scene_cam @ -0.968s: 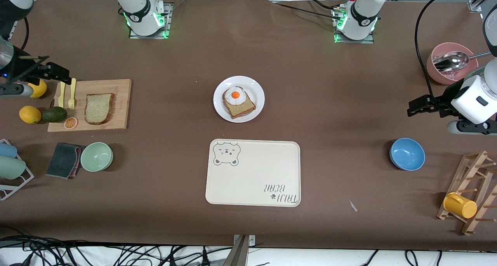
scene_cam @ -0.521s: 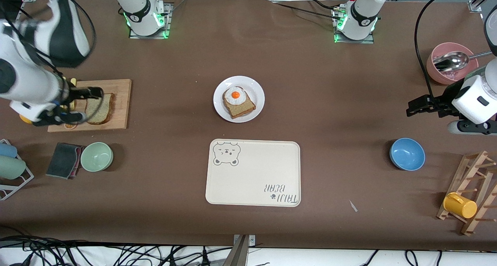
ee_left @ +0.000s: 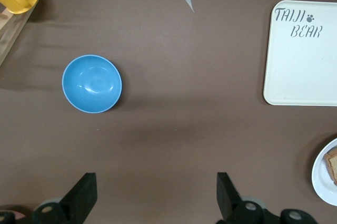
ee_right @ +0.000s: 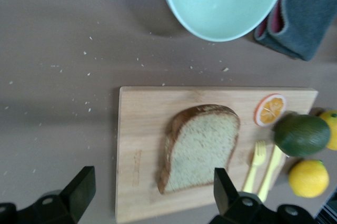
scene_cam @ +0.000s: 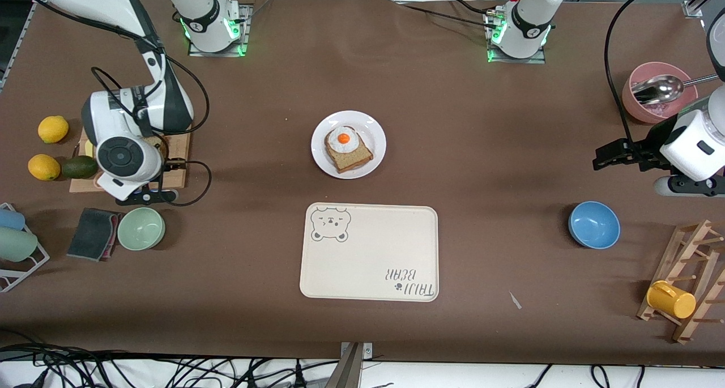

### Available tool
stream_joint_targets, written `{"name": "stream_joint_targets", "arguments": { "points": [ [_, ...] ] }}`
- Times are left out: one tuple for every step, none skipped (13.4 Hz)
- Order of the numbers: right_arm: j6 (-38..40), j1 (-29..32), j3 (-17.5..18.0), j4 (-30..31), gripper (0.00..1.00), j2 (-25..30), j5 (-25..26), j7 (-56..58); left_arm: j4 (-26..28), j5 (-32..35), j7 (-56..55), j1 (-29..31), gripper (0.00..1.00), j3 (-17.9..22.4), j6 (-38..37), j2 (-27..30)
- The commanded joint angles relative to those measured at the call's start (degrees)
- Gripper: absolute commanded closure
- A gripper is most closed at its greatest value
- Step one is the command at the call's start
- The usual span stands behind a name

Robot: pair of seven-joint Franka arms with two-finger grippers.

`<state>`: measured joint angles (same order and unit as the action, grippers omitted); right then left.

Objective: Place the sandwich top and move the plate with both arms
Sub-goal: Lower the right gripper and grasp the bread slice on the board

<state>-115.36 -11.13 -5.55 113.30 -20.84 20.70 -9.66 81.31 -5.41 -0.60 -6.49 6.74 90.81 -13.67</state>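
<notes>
The sandwich top (ee_right: 200,147), a pale wholegrain slice with a dark crust, lies flat on the wooden cutting board (ee_right: 139,129) in the right wrist view. In the front view the right arm (scene_cam: 122,156) hides it. My right gripper (ee_right: 152,192) is open and empty above the board, with one end of the slice below the gap between its fingers. The white plate (scene_cam: 375,132) stands mid-table with a golden-brown slice (scene_cam: 350,157) and a fried egg (scene_cam: 342,139) on it. My left gripper (scene_cam: 603,157) is open and empty and waits over bare table near the blue bowl (scene_cam: 593,224).
On or beside the board are a fork (ee_right: 254,166), an orange slice (ee_right: 271,109), an avocado (scene_cam: 79,166) and lemons (scene_cam: 44,166). A green bowl (scene_cam: 141,227) and grey cloth (scene_cam: 93,233) lie nearer the camera. The bear-print tray (scene_cam: 368,263), pink bowl (scene_cam: 651,107) and cup rack (scene_cam: 688,280) also stand here.
My right arm has come down over the cutting board and now covers the slice in the front view. The left arm has not moved.
</notes>
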Motion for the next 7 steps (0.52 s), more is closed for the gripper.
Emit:
{"name": "stream_joint_targets", "arguments": {
  "points": [
    [-6.5,0.0,-2.0,7.8,0.04,2.2,3.7,-3.8,-1.5,-2.1,0.0,0.0,0.0,0.5,-0.5,-0.7],
    [-6.6,0.0,-2.2,8.3,0.06,2.2,4.0,-3.9,-1.5,-2.1,0.0,0.1,0.0,0.6,-0.5,-0.6],
    [-7.2,0.1,-2.4,8.4,0.08,1.8,4.1,-3.9,-1.5,-2.1,0.2,0.0,0.0,0.6,-0.5,-0.6],
    [-7.8,0.3,-3.0,8.5,0.11,1.2,4.6,-3.8,-1.5,-2.1,-0.1,-0.1,0.0,0.5,-0.5,-0.6],
    [-8.1,0.4,-3.8,8.9,0.14,0.2,4.8,-3.9,-1.5,-2.1,-0.2,-0.1,0.0,0.3,-0.5,-0.5],
    [-9.0,0.4,-4.0,9.4,0.18,-0.3,4.8,-3.9,-1.5,-2.1,-0.2,-0.1,0.0,0.3,-0.5,-0.5],
    [-9.3,0.5,-4.2,9.9,0.22,-0.6,4.8,-3.9,-1.5,-2.1,-0.1,-0.1,0.0,0.5,-0.5,-0.5]
  ]
}}
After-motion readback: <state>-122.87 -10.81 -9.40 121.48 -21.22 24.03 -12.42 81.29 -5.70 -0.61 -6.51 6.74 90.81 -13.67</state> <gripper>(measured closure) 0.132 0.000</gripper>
